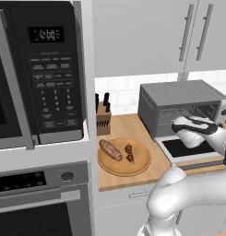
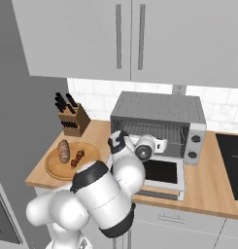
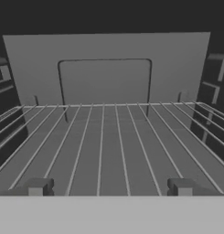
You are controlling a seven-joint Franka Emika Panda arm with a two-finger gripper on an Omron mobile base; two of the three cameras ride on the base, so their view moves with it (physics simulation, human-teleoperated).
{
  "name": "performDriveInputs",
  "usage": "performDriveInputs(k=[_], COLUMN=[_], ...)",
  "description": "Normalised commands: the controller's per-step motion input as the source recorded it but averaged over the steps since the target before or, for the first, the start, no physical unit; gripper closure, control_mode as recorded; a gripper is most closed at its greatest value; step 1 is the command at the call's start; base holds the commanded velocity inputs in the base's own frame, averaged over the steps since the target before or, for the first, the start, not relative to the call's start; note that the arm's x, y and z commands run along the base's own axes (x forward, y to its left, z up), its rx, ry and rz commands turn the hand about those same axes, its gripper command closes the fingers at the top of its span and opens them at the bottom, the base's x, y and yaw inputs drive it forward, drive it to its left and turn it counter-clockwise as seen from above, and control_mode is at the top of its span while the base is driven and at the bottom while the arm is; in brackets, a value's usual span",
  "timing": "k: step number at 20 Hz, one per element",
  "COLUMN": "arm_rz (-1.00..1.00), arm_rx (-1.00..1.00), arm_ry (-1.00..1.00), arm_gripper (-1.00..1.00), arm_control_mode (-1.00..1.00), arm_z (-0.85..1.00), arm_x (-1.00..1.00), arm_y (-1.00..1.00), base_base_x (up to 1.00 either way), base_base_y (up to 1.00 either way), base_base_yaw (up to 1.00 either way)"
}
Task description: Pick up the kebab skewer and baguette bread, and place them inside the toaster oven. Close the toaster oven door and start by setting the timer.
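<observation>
Left base view: toaster oven (image 1: pixel 179 99), grey box with ribbed top, sits right of centre, door (image 1: pixel 188 148) dropped flat, dark glass up. Baguette (image 1: pixel 110 150), golden with slashes, and kebab skewer (image 1: pixel 129 153), red-brown chunks, lie side by side on round wooden board (image 1: pixel 133 168), lower centre.

Right base view: same oven centre frame, board at left.

Hand view: gripper (image 3: pixel 109 187) spread wide, nothing pinched, tips at bottom over wire rack (image 3: pixel 109 137).

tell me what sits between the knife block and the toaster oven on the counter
Nothing stands between the knife block and the toaster oven: bare wooden counter below white tile, seen in both base views.
</observation>
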Motion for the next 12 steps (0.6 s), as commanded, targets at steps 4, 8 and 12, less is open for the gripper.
performDriveInputs(k=[4,8,12], arm_rz=[0.0,0.0,0.0], arm_rx=[0.0,-0.02,-0.02], arm_ry=[0.04,0.04,0.0], arm_gripper=[-1.0,-1.0,-1.0], arm_control_mode=[-1.0,-1.0,-1.0], arm_z=[-0.17,-0.39,-0.73], arm_x=[0.0,-0.08,-0.57], arm_y=[0.0,0.01,0.02], base_base_x=[0.0,0.0,0.0], base_base_y=[0.0,0.0,0.0], base_base_yaw=[0.0,0.0,0.0])
